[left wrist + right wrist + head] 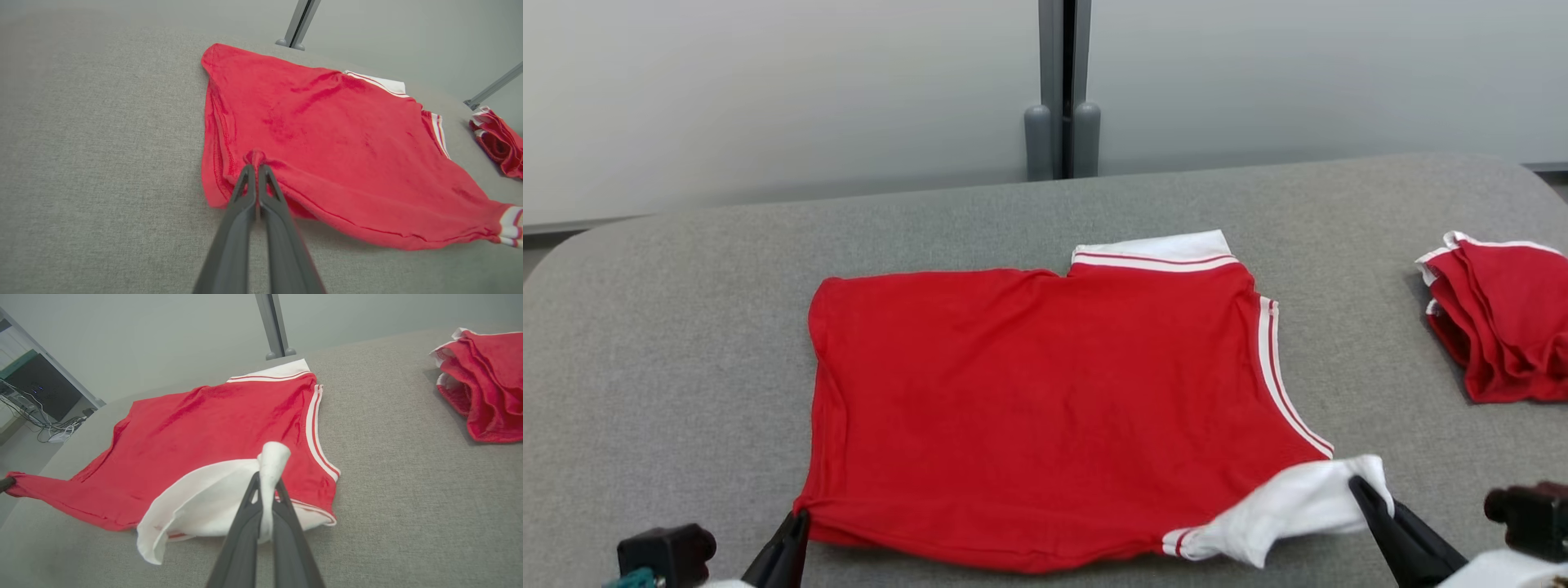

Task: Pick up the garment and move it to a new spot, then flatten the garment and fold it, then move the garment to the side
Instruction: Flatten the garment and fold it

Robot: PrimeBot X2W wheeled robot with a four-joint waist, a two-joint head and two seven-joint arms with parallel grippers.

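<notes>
A red garment [1045,400] with white striped trim lies spread on the grey table [686,343], collar toward the right. My left gripper [799,516] is shut on its near left corner; the left wrist view shows a small bunch of red cloth of the garment [327,151] pinched at the gripper's [256,165] tips. My right gripper [1357,486] is shut on the white sleeve [1298,502] at the near right. In the right wrist view that white sleeve [204,502] rises between the closed fingers of the gripper [267,479], and the near edge of the garment [212,428] hangs slightly lifted.
A second red garment [1503,318], folded in a loose stack, sits at the table's right edge, also seen as a red stack [486,379] in the right wrist view. A grey post [1062,90] stands behind the table. Cables and equipment [36,404] are on the floor to the left.
</notes>
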